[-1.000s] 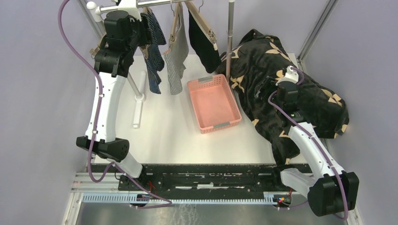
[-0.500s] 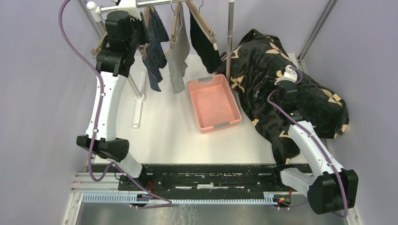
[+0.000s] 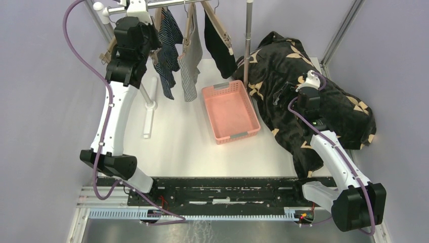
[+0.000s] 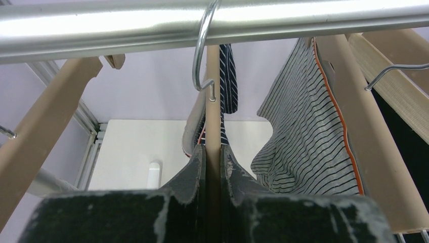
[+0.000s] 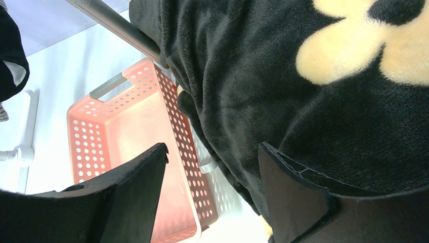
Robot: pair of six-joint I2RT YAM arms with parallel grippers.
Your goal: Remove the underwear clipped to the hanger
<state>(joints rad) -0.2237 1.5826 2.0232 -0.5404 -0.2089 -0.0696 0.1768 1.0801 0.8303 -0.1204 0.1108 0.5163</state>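
Note:
Three pieces of underwear hang from wooden hangers on the metal rail (image 3: 172,4): navy striped (image 3: 166,55), grey striped (image 3: 191,61) and plain black (image 3: 218,45). My left gripper (image 3: 152,38) is raised to the rail beside the navy pair. In the left wrist view its jaws (image 4: 213,152) are shut on the tan hanger (image 4: 213,101), seen edge-on, with the navy underwear (image 4: 228,76) behind it and the grey striped pair (image 4: 303,131) to the right. My right gripper (image 5: 212,149) stands open and holds nothing, low beside the flowered blanket (image 5: 253,76).
A pink perforated basket (image 3: 215,88) sits mid-table under the hanging clothes; its wall (image 5: 179,116) is close to my right gripper. The big black blanket (image 3: 283,55) is heaped at the right. A metal stand post (image 3: 248,40) and a white foot (image 3: 148,119) hold up the rail.
My left gripper has shut on the navy pair's hanger. The navy and grey underwear have swung a little. The right arm has barely moved.

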